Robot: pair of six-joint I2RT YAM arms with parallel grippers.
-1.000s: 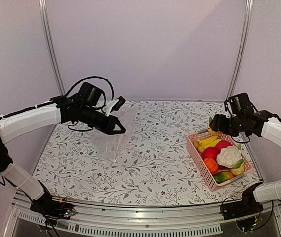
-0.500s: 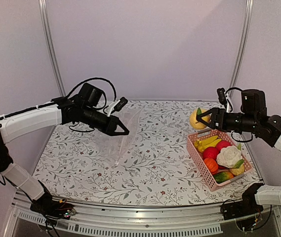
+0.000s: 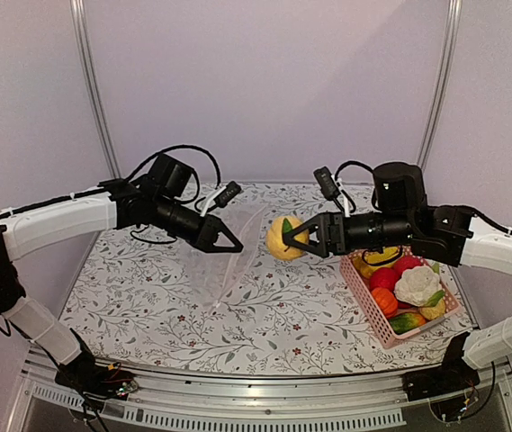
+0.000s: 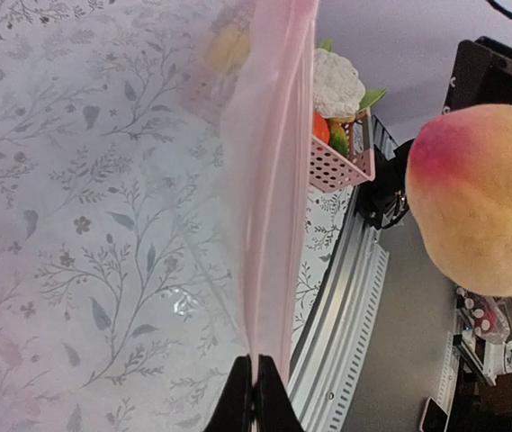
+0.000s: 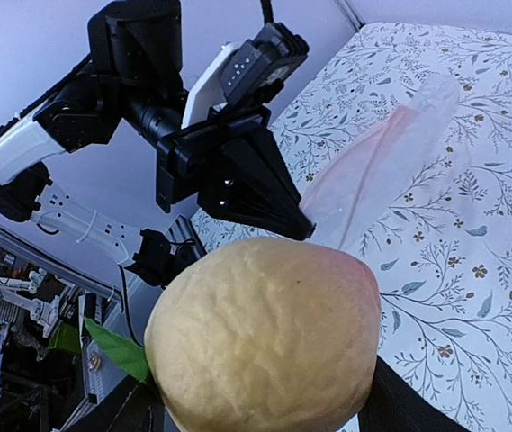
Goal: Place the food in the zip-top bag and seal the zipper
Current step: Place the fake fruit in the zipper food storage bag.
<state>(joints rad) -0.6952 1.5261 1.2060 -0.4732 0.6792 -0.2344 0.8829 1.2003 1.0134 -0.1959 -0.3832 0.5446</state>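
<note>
My left gripper (image 3: 229, 245) is shut on the pink zipper strip (image 4: 269, 180) of the clear zip-top bag (image 3: 224, 256) and holds its mouth up off the table. My right gripper (image 3: 293, 241) is shut on a yellow-orange peach with a green leaf (image 3: 281, 238) and holds it in the air just right of the bag's mouth. The peach fills the right wrist view (image 5: 269, 337) and shows in the left wrist view (image 4: 480, 202). The bag's mouth shows beyond the peach in the right wrist view (image 5: 390, 171). The other food lies in a pink basket (image 3: 363, 292): banana (image 3: 380, 261), red fruit (image 3: 384, 277), cauliflower (image 3: 417, 285).
The pink slotted basket stands at the right side of the floral tablecloth (image 3: 273, 315). A metal rail (image 3: 264, 391) runs along the table's near edge. Frame posts (image 3: 94, 90) rise at the back corners.
My right arm lifted the peach out of the basket and carried it left to the bag's mouth. My left gripper raised the bag's mouth a little and shifted right.
</note>
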